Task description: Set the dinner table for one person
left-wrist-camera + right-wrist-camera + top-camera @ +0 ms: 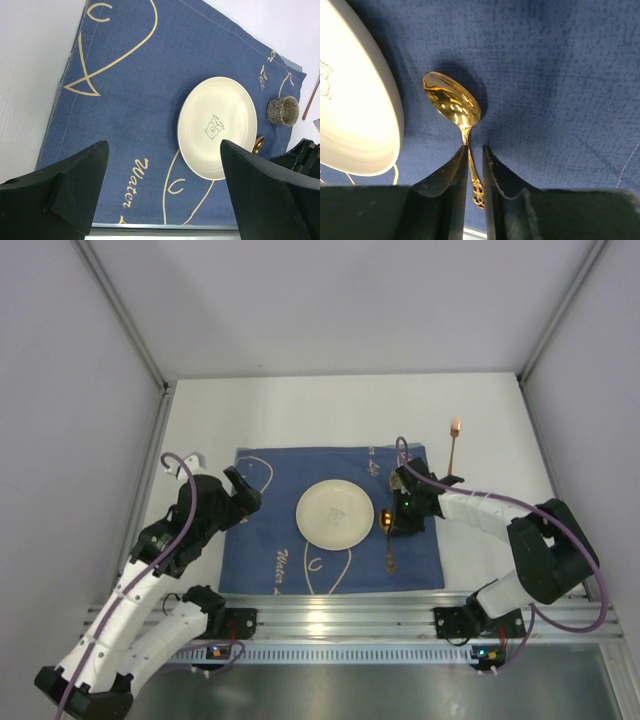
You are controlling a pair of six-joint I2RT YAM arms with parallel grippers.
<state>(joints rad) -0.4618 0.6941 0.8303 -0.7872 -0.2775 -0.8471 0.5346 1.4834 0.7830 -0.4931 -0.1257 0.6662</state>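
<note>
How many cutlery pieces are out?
2: a gold spoon on the cloth right of the plate, straddled by the right gripper; a copper piece on bare table beyond it. More may be hidden.

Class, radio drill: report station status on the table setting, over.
Left gripper open over blue cloth. Right gripper jaws narrow astride gold spoon handle, grip unclear. Spoon lies on cloth, dinner table. Plate close beside spoon bowl.

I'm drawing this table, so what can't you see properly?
Small speckled grey cup: the right arm covers it in the top view.
Thin copper-coloured utensil: too small in the top view, cut off by the left wrist view's edge.
Shiny gold spoon: right claw fingers hide whether its handle is gripped.
</note>
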